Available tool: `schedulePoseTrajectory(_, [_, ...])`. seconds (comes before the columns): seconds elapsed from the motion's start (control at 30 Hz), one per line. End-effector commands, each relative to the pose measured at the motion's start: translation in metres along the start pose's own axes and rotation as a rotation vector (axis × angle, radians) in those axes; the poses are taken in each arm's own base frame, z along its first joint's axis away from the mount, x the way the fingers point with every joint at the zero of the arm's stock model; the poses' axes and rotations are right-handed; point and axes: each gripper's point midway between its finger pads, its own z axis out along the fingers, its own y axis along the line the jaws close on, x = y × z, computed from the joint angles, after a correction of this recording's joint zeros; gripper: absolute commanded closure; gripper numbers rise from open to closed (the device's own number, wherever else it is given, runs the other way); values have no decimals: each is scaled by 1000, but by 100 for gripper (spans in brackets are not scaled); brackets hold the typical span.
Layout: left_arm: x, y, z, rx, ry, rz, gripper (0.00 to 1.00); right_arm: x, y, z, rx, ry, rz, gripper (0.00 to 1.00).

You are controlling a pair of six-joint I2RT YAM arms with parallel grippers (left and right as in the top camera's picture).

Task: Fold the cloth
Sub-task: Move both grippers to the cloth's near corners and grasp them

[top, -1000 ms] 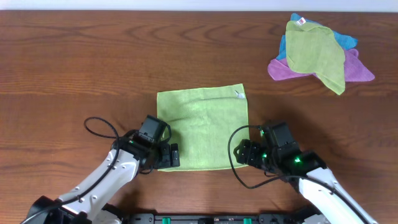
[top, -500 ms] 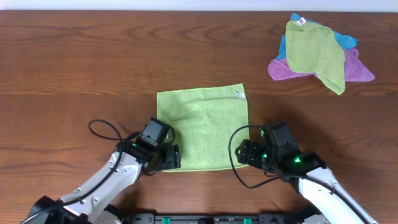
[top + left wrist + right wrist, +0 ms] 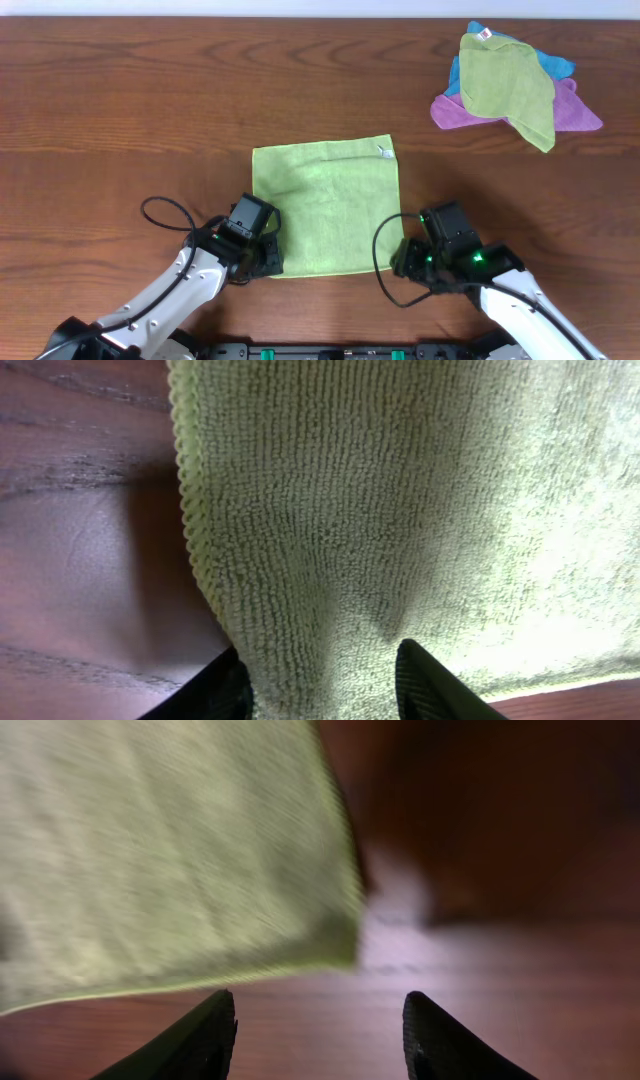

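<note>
— On the near half of the table (image 3: 150,100), does the cloth (image 3: 325,205) lie flat?
— Yes. It is spread open as a square, lime green, roughly midway between left and right. A small tag (image 3: 383,152) shows at its far right corner.
— Where is the left gripper (image 3: 268,258)?
— At the near left corner of the cloth. In the left wrist view its two black fingers (image 3: 425,680) stand apart with the cloth's edge running between them (the fabric humps up a little in that gap). So the jaws are spread and straddle the corner; they are not pressed together on it.
— And the right gripper (image 3: 402,258)?
— At the near right corner. The right wrist view is blurred, but its fingers (image 3: 205,1030) are plainly parted too. The cloth's corner lies just beyond the fingertips, towards the right one, and bare wood shows in the gap between them. Whether the left finger touches the hem, I cannot tell.
— Anything else on the table?
— A heap of cloths at the far right, well apart from the arms. A lime green cloth (image 3: 505,85) lies on top, with a purple cloth (image 3: 455,112) and a blue cloth (image 3: 555,65) sticking out from under it.
</note>
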Motion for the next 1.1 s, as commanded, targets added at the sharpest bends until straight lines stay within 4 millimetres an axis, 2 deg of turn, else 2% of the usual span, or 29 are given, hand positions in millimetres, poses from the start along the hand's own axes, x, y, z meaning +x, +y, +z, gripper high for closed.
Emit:
schedulePoseTrajectory(0.0, [24,22,13,-69,77,-19,57,-2,-9,1,49,-27,40,45])
schedulePoseTrajectory(0.1, [24,22,13,-70,76,-19,63,-9,-5,2,35,-57,48,47])
schedulePoseTrajectory(0.2, [22,24,13,-81,67,-18,63,-13,-10,10,46,-81,92,47])
schedulePoseTrajectory(0.37, [22,24,13,-81,68,-18,63,-2,-19,24,50,-43,164,51])
schedulePoseTrajectory(0.57, [21,25,13,-87,63,-17,62,-2,-17,25,42,-41,180,68])
schedulePoseTrajectory(0.9, [19,24,13,-85,55,-16,61,-12,-11,25,16,-81,188,71])
schedulePoseTrajectory(1.0, [19,24,13,-85,55,-16,70,-13,-10,25,12,-85,187,81])
schedulePoseTrajectory(1.07, [19,24,13,-85,54,-16,88,-12,-10,25,14,-83,188,88])
